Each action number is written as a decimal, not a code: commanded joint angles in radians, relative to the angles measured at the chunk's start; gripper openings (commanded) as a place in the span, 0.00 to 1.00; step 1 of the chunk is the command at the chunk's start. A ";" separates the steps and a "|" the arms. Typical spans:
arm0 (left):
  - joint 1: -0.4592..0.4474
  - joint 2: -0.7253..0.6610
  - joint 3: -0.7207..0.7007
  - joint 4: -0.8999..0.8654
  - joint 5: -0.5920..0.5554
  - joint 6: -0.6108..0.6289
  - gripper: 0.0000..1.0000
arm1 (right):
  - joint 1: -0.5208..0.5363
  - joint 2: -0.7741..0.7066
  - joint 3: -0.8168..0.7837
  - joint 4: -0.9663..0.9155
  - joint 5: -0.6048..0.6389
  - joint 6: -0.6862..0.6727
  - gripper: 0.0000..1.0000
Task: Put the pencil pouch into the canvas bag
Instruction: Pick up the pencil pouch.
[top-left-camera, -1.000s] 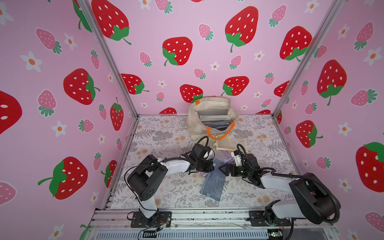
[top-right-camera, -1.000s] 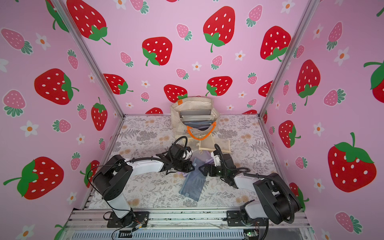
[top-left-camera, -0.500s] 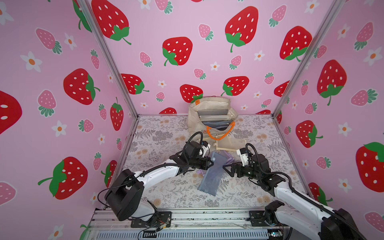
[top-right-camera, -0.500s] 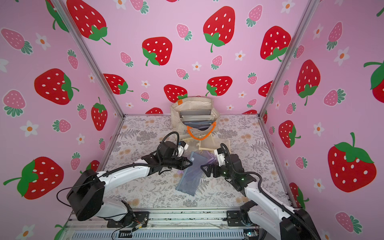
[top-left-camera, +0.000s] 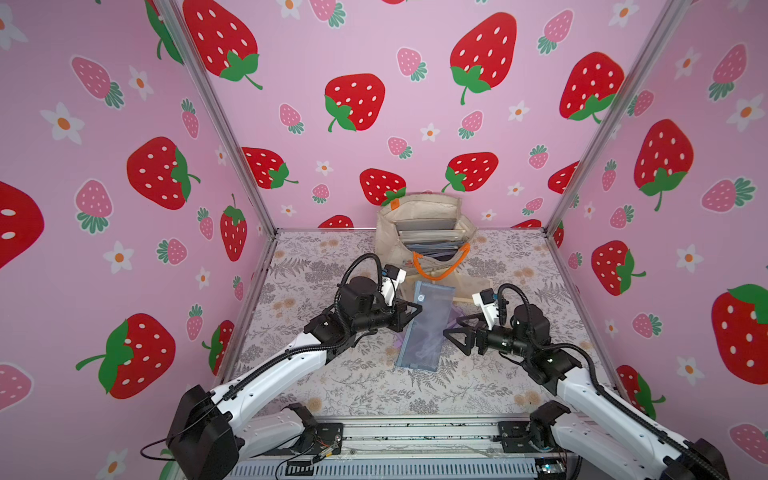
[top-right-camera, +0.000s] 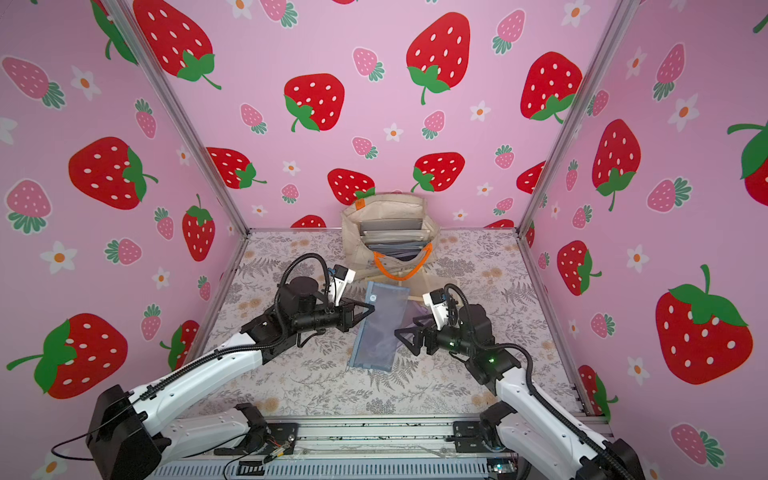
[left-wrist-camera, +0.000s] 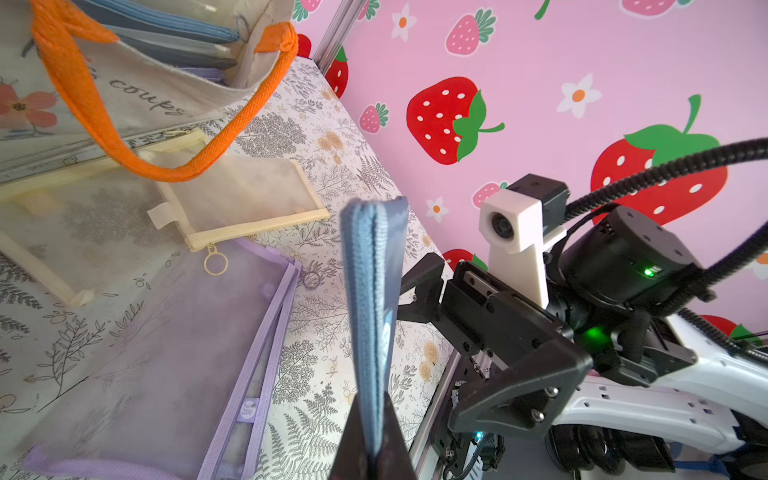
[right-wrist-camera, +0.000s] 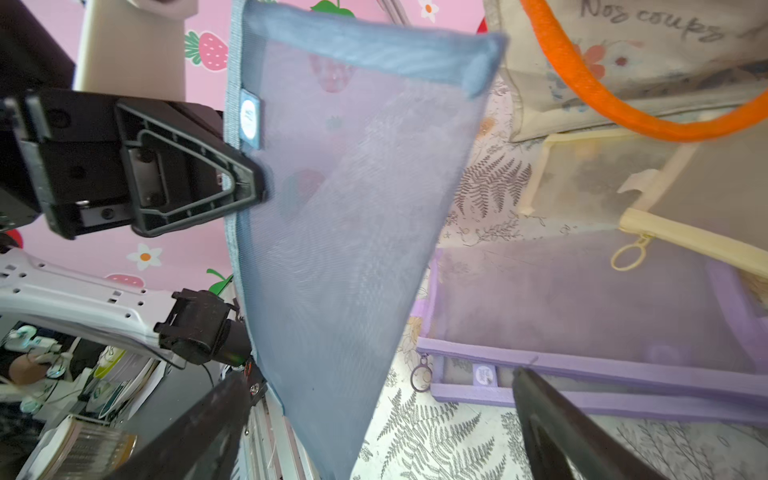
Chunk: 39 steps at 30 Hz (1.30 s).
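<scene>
Left gripper (top-left-camera: 419, 309): clamped on the long edge of the blue pencil pouch (top-left-camera: 428, 328); in the last second I've lifted it toward the canvas bag (top-left-camera: 390, 232)
Pouch: hanging just short of the bag, not in yet
Right gripper (top-left-camera: 453, 327): spread wide, empty, just beside the pouch
Count: one bag, one blue pouch, one purple pouch (left-wrist-camera: 158, 340), two cream pouches (left-wrist-camera: 241, 195)

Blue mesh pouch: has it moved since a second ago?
Yes. Clamped in the left gripper, the blue mesh pouch has shifted toward the canvas bag at the back; its top edge now nears the bag's orange handle.
</scene>
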<state>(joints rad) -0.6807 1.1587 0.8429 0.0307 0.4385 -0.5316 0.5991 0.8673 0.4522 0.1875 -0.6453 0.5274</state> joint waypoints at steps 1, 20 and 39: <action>0.004 -0.011 -0.018 0.055 0.008 -0.014 0.00 | 0.029 0.022 0.046 0.068 -0.043 -0.032 1.00; 0.003 -0.068 -0.077 0.151 0.026 -0.034 0.00 | 0.070 0.068 0.065 0.171 -0.069 -0.032 0.31; 0.006 -0.086 -0.099 0.073 -0.048 -0.012 0.23 | 0.065 0.064 0.148 -0.047 0.014 -0.139 0.00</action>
<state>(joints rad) -0.6807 1.0882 0.7517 0.1425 0.4347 -0.5594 0.6655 0.9451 0.5358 0.2512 -0.6819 0.4557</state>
